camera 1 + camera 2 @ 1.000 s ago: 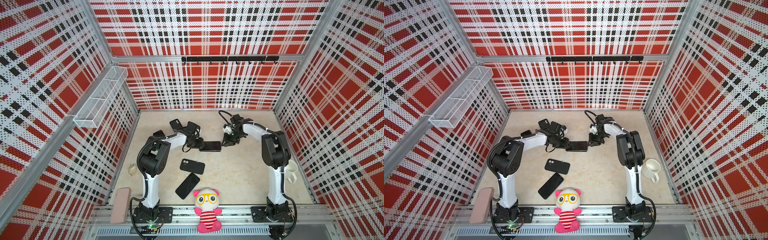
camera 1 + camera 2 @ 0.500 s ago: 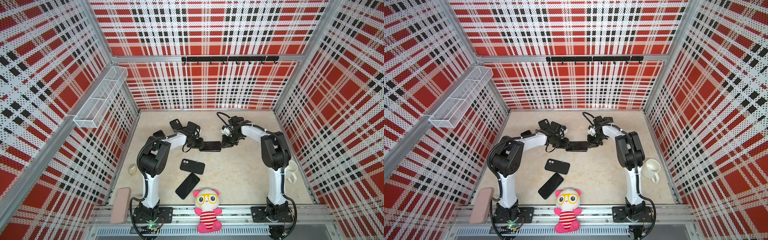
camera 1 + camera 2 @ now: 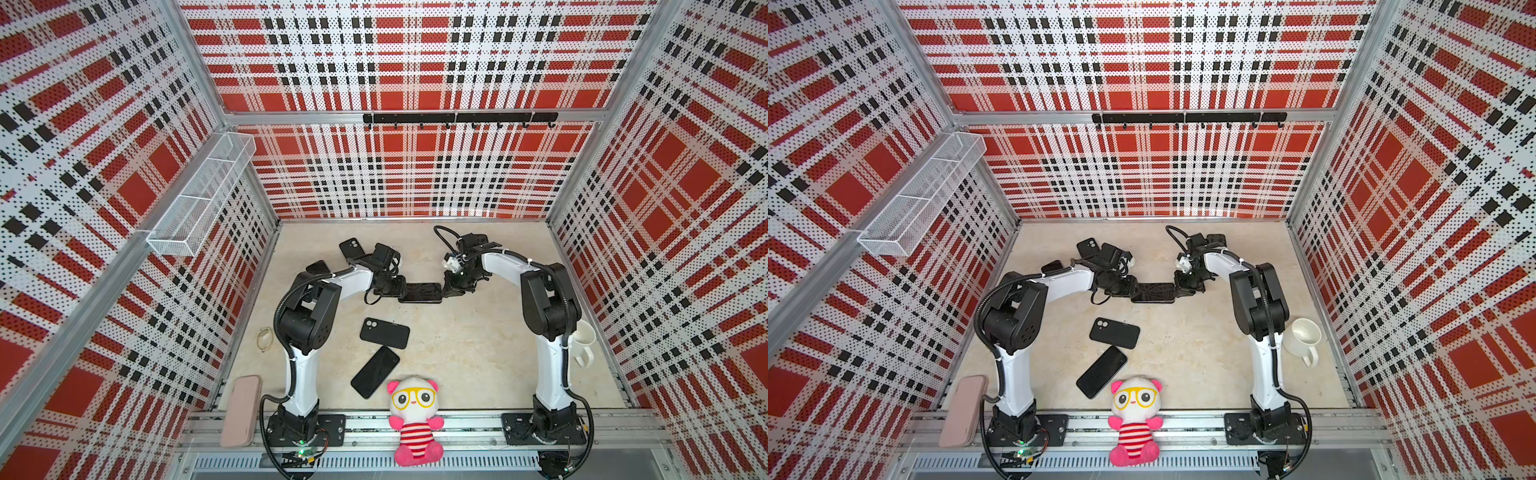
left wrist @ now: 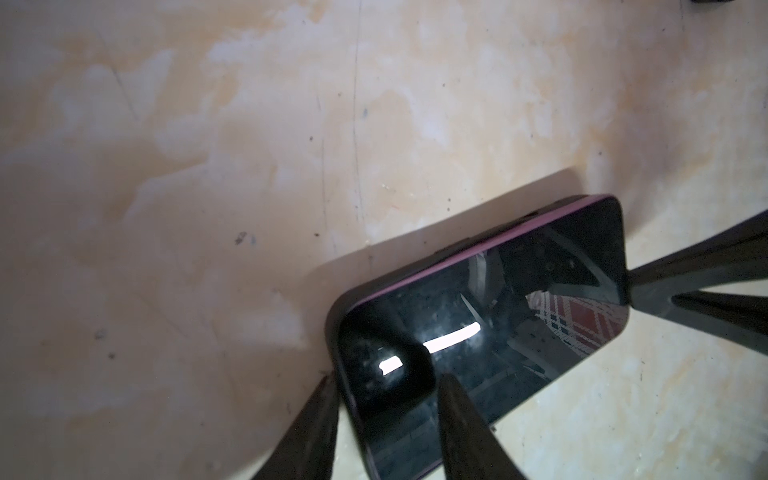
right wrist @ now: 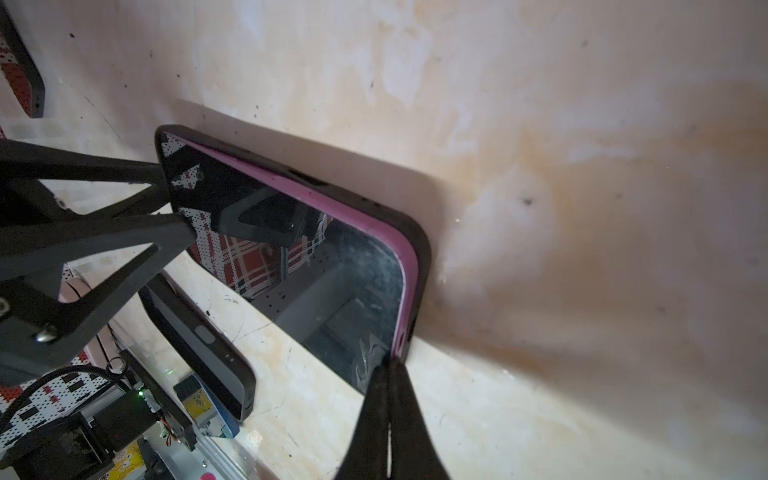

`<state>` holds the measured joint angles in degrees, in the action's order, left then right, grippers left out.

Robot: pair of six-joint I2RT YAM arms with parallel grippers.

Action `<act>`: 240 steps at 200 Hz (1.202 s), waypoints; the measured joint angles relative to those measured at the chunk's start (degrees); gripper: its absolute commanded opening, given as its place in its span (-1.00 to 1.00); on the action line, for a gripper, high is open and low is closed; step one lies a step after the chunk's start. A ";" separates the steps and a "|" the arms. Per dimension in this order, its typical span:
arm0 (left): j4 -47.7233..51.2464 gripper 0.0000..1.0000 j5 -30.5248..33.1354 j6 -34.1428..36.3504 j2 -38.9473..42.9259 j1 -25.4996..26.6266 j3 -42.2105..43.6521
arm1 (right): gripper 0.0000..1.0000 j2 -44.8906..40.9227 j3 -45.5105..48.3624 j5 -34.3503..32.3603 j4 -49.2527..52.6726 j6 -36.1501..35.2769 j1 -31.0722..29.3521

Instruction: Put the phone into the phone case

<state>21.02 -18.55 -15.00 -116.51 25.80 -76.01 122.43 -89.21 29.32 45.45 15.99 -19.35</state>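
A phone with a pink edge lies screen up in a black phone case at the middle of the table. Along one long side and one end the pink edge stands above the case rim. My left gripper is open at the phone's left end. One finger lies over the screen and the other stands beside the corner. My right gripper is shut, with its tips against the phone's right end corner.
A second black case and a bare black phone lie nearer the front. Further black cases lie behind my left arm. A plush toy sits on the front rail, a white mug at the right wall and a pink pouch front left.
My right gripper has closed and come down left onto the phone's right end. The left gripper has stayed at the left end, its jaws slightly narrower.
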 measured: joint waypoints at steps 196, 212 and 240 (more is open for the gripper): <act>0.28 -0.19 0.57 -1.07 0.00 0.00 0.00 | -0.84 -1.90 7.39 -4.70 -8.50 6.71 -2.34; 0.28 -0.19 0.61 -1.16 0.00 0.00 0.00 | -0.85 -1.75 7.37 -4.68 -8.55 6.88 -2.34; 0.31 -0.19 0.81 -1.20 0.00 0.00 0.00 | -0.85 -1.03 7.13 -5.66 -8.74 6.84 -2.67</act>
<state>21.32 -17.74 -16.21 -116.51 25.80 -76.01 121.40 -82.08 23.66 36.71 22.83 -22.02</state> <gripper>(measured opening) 0.405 0.080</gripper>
